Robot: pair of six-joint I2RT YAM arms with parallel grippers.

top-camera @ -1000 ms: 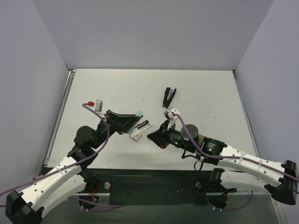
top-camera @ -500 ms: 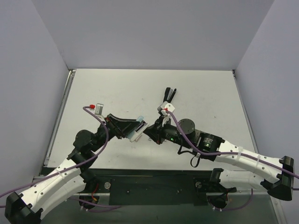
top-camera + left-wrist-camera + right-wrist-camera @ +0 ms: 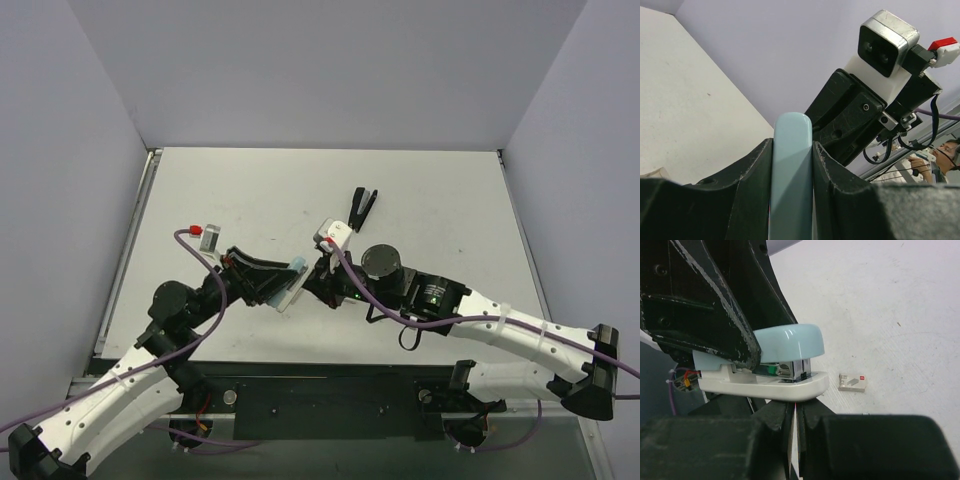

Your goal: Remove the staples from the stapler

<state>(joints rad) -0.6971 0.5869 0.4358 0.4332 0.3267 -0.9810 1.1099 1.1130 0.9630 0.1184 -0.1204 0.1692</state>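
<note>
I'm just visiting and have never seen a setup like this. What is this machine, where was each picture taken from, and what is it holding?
These are two robot arms bolted at the near edge of a table, each ending in a two-finger gripper. One picture looks down from overhead. The other two come from small cameras on the wrists. The left gripper clamps a light-blue and white stapler. The right gripper is shut, right by the stapler's white base; whether it pinches anything is unclear. On the table lie a slim black hinged tool and a small white box.
</note>
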